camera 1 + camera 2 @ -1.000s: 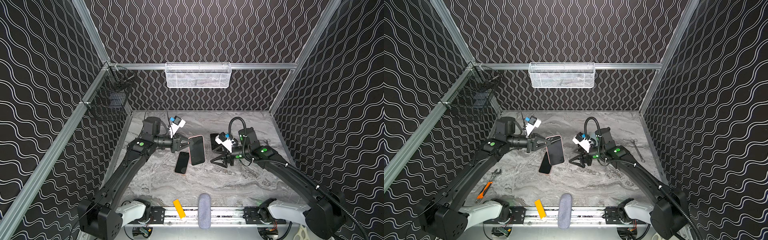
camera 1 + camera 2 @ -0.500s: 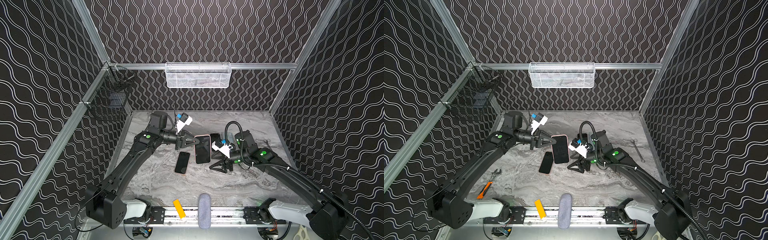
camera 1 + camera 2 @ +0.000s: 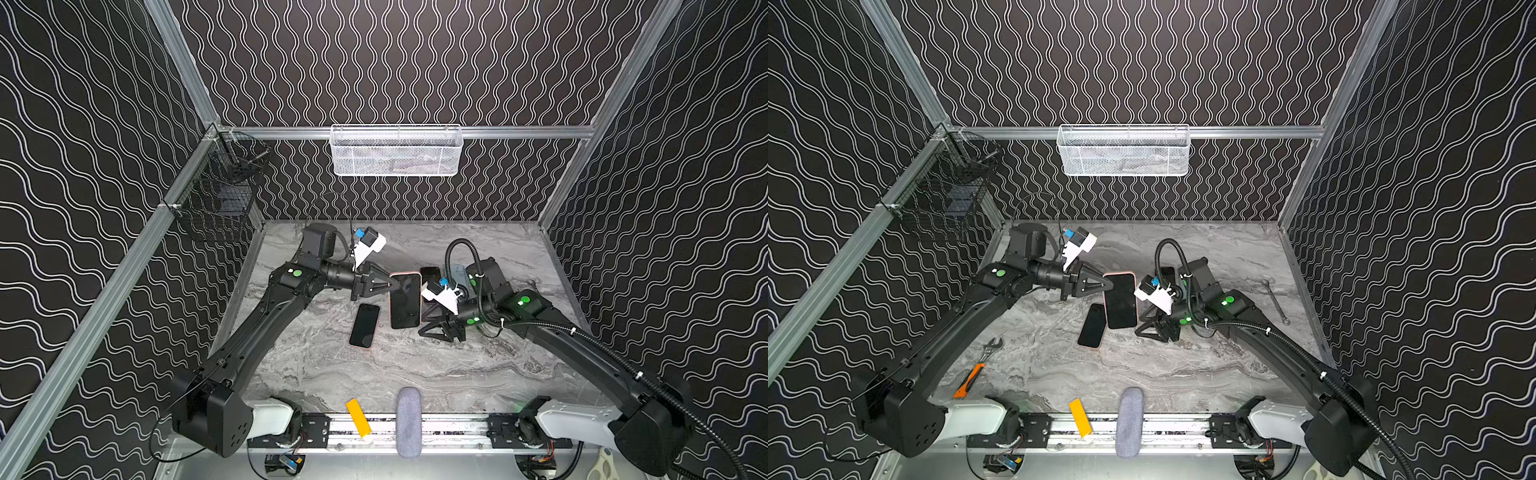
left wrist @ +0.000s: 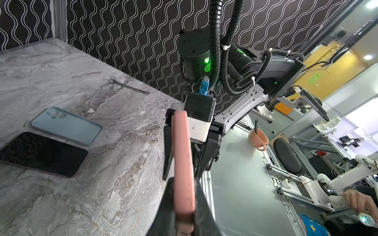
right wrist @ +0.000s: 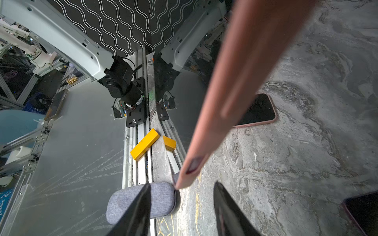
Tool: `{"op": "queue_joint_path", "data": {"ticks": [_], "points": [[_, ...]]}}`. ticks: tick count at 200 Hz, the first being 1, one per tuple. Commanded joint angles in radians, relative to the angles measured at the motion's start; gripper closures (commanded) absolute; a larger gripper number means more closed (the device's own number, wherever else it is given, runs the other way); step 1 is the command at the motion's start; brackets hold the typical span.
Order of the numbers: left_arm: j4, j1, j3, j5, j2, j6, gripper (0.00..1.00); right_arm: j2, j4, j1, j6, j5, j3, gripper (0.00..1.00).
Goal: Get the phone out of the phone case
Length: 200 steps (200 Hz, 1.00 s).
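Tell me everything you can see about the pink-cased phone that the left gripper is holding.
The phone is a dark-screened slab seated in a salmon-pink, matte, rubbery-looking case whose rim frames the screen. It hangs clear of the table, screen up. The left gripper is shut on one long edge, near the far end. The near corner, which has a dark slot, lies between the open jaws of the right gripper, and these do not visibly touch it.

Three phones [image 3: 405, 300] [image 3: 365, 325] [image 3: 430, 274], two wrenches [image 3: 1276, 302] [image 3: 974, 371]
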Motion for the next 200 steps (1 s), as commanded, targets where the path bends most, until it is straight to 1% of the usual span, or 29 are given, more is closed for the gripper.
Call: {"op": "queue_joint_path", "data": {"ticks": [1, 25, 42, 53, 74, 98, 116, 119, 127, 145, 164, 200], "points": [[0.038, -0.009, 0.005, 0.068, -0.007, 0.030, 1.00, 0.020, 0.009, 0.017, -0.040, -0.013, 0.025, 0.52], [0.038, -0.011, 0.005, 0.075, -0.016, 0.025, 1.00, 0.030, 0.030, 0.020, -0.029, -0.016, 0.023, 0.52], [0.039, -0.013, 0.002, 0.083, -0.028, 0.035, 1.00, 0.034, 0.040, 0.022, -0.027, 0.001, 0.021, 0.48], [0.040, -0.014, -0.003, 0.078, -0.036, 0.040, 1.00, 0.031, 0.053, 0.022, -0.021, 0.010, 0.015, 0.47], [0.040, -0.015, -0.003, 0.084, -0.039, 0.038, 1.00, 0.017, 0.077, 0.022, -0.013, 0.015, 0.006, 0.47], [0.051, -0.017, -0.001, 0.092, -0.038, 0.030, 1.00, -0.007, 0.101, 0.022, -0.012, 0.067, -0.014, 0.43], [0.049, -0.019, 0.000, 0.096, -0.033, 0.023, 1.00, -0.028, 0.121, 0.022, -0.007, 0.074, -0.016, 0.42], [0.049, -0.018, -0.001, 0.096, -0.032, 0.021, 1.00, -0.032, 0.125, 0.022, -0.007, 0.074, -0.042, 0.41], [0.049, -0.019, -0.003, 0.096, -0.033, 0.027, 1.00, -0.040, 0.133, 0.022, -0.008, 0.075, -0.051, 0.40], [0.050, -0.019, -0.005, 0.090, -0.027, 0.024, 1.00, -0.052, 0.146, 0.022, -0.007, 0.065, -0.062, 0.37], [0.049, -0.020, -0.002, 0.099, -0.017, 0.015, 1.00, -0.049, 0.124, 0.021, -0.031, 0.028, -0.051, 0.37], [0.054, -0.020, 0.002, 0.115, -0.015, 0.015, 1.00, -0.044, 0.076, 0.021, -0.067, 0.002, -0.030, 0.37]]}}
